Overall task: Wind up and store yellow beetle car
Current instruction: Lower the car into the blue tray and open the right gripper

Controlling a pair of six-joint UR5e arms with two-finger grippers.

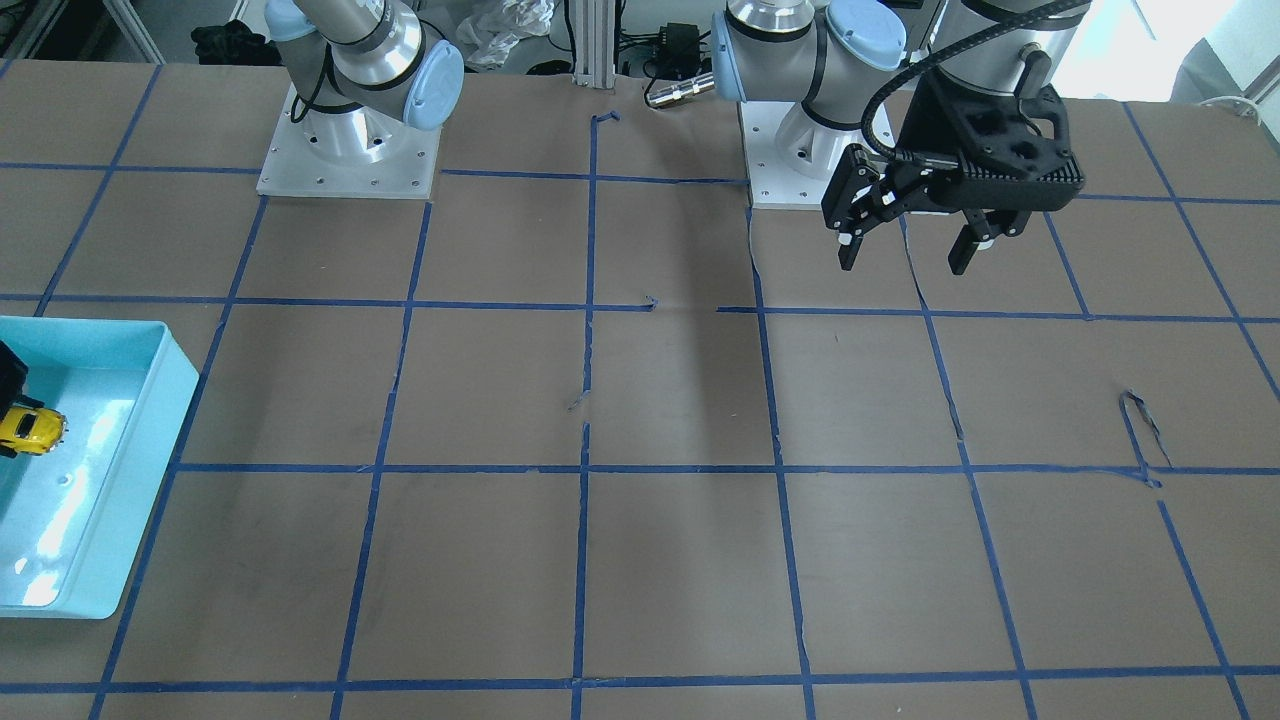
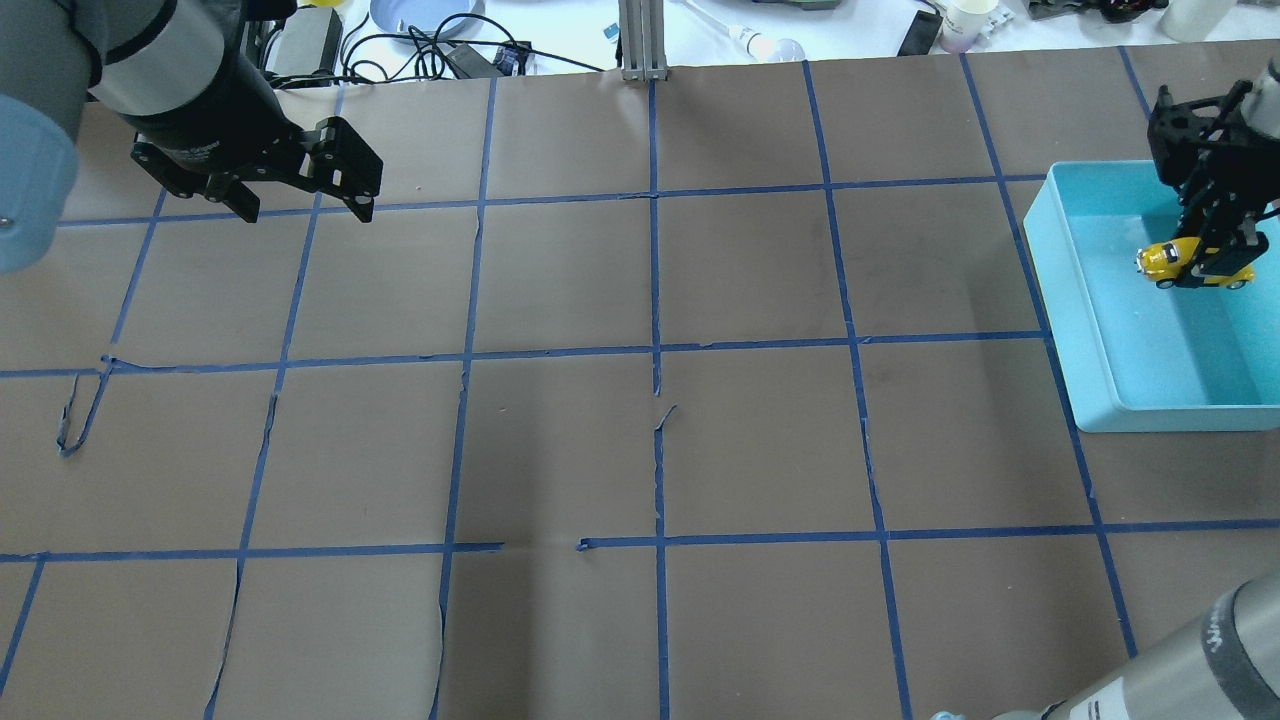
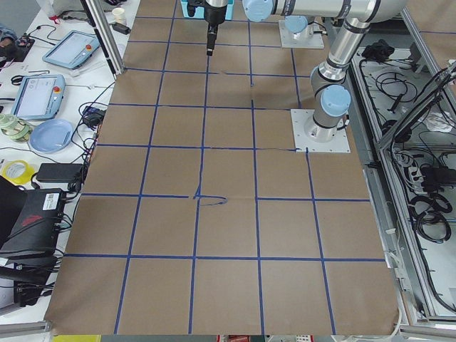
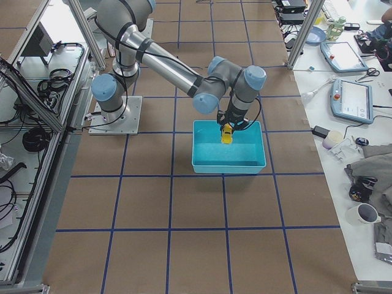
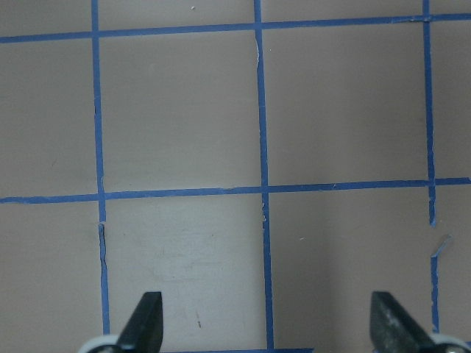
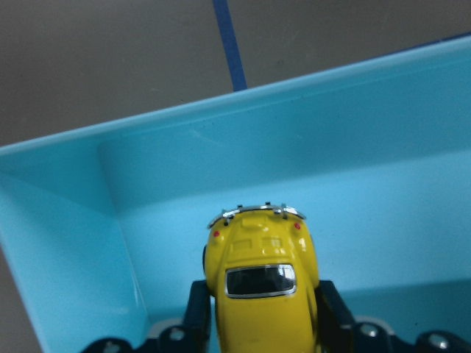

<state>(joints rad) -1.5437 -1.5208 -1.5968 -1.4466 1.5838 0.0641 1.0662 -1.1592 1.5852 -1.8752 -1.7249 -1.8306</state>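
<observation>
The yellow beetle car [image 6: 261, 283] is pinched between my right gripper's black fingers [image 6: 197, 309], tail end pointing away from the wrist camera. My right gripper [image 2: 1210, 255] is shut on the car [image 2: 1165, 260] and holds it above the teal bin [image 2: 1060, 300], near the bin's far wall. The wheels do not touch the floor. The car also shows in the front view [image 1: 32, 428] and the right exterior view [image 4: 226, 133]. My left gripper [image 2: 305, 212] is open and empty, hovering over bare table far from the bin.
The teal bin [image 1: 150, 400] sits at the table's end on my right side and holds nothing. Brown paper with a blue tape grid covers the table. Cables, cups and tablets lie beyond the far edge.
</observation>
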